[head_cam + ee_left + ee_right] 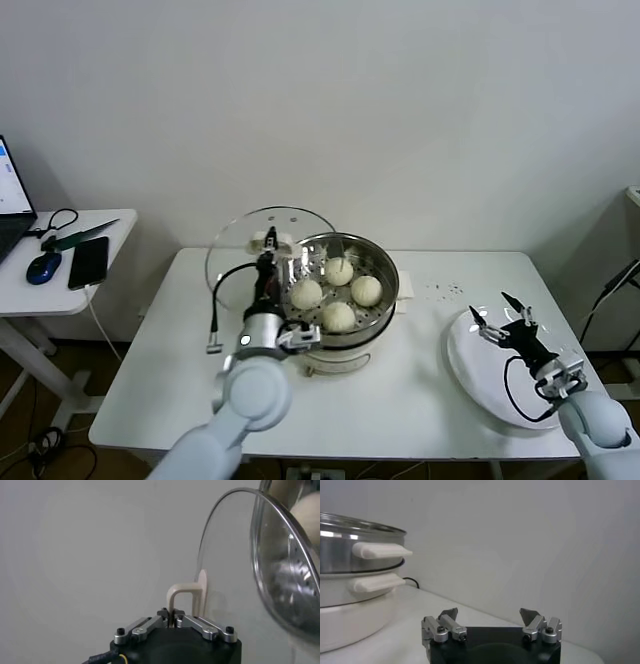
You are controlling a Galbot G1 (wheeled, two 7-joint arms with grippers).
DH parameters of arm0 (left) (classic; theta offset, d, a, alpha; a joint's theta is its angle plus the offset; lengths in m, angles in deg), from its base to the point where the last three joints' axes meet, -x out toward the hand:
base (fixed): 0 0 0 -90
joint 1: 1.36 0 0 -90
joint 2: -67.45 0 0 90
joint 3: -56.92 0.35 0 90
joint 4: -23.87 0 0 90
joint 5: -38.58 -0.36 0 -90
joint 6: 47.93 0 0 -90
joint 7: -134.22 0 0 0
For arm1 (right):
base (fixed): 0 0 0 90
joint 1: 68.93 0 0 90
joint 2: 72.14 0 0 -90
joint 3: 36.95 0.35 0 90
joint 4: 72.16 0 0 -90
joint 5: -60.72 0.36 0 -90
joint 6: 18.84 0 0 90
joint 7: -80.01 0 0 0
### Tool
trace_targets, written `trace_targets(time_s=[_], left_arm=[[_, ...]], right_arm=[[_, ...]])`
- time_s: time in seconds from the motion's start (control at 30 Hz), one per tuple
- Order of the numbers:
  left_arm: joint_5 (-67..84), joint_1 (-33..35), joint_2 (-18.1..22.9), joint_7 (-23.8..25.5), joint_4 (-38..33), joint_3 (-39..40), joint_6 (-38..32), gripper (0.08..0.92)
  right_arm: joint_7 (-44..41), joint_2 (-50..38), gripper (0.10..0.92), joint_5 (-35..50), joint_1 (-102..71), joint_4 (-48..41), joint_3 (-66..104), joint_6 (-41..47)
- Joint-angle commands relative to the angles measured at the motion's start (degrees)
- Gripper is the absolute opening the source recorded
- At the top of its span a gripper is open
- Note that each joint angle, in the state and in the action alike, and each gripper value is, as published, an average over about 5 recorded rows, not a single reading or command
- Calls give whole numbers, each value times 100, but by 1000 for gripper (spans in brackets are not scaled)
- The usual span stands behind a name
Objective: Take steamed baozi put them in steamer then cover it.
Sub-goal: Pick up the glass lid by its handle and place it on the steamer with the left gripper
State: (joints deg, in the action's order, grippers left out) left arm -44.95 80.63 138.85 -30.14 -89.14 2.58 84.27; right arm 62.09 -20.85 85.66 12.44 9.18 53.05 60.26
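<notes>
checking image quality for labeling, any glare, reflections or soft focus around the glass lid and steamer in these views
Head view: the glass lid is see-through, its rim faint against the wall. Left wrist view: the left gripper holds the handle; the steamer reflects blurrily through the glass. Right wrist view: bright highlights streak the steamer wall.

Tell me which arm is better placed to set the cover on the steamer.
Left. The left gripper is shut on the handle of the cover, tilted at the rim of the steamer holding four baozi. The right gripper hangs open over the white plate.
</notes>
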Motion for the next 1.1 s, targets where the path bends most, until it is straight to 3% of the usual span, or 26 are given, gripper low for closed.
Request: trace_targets(time_s=[0.03, 0.3, 1.1], left_arm=[[-576, -638, 1324, 399, 1151, 709, 279, 137], [-613, -570, 1753, 226, 1705, 765, 279, 137], [-658, -459, 1756, 179, 1967, 637, 279, 137]], right_arm=[[-17, 14, 823, -38, 28, -134, 59, -31], [-49, 38, 823, -59, -2, -176, 115, -70], [-114, 92, 823, -121, -14, -234, 175, -131]])
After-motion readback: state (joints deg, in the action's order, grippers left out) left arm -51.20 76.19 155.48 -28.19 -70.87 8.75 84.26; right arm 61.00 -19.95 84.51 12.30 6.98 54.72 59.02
